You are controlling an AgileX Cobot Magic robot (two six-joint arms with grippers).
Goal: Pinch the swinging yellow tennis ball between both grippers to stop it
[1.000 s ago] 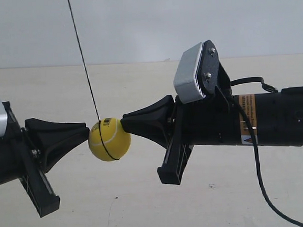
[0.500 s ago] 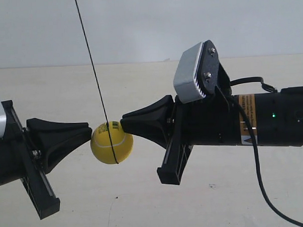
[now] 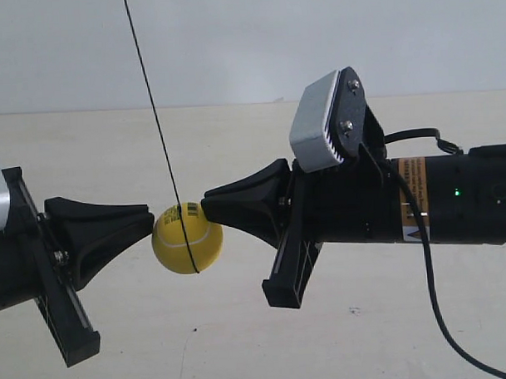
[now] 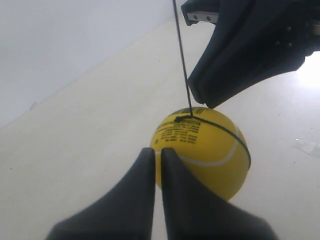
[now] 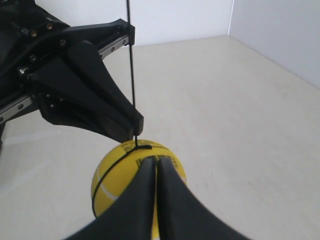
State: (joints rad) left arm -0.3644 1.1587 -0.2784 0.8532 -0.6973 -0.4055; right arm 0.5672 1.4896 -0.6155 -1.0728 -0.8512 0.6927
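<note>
Left gripper (image 4: pixel 156 150): your wrist camera shows its fingers nearly shut, with a narrow gap between them. Their tip sits against the yellow tennis ball (image 4: pixel 210 155), just below the barcode sticker (image 4: pixel 179 132).

Right gripper (image 5: pixel 156 161): fingers closed on each other, with the tip on the ball's opposite side.

Neither claw has anything between its own fingers; you have the ball pinched between the two tips.

Exterior view: the ball hangs in mid-air above the pale surface (image 3: pixel 242 339), and both tips touch it. The dark string (image 3: pixel 155 118) rises from its top, slightly tilted. A grey camera box (image 3: pixel 321 125) sits on the arm at the exterior view's right, and a black cable (image 3: pixel 426 267) droops beside it.
</note>
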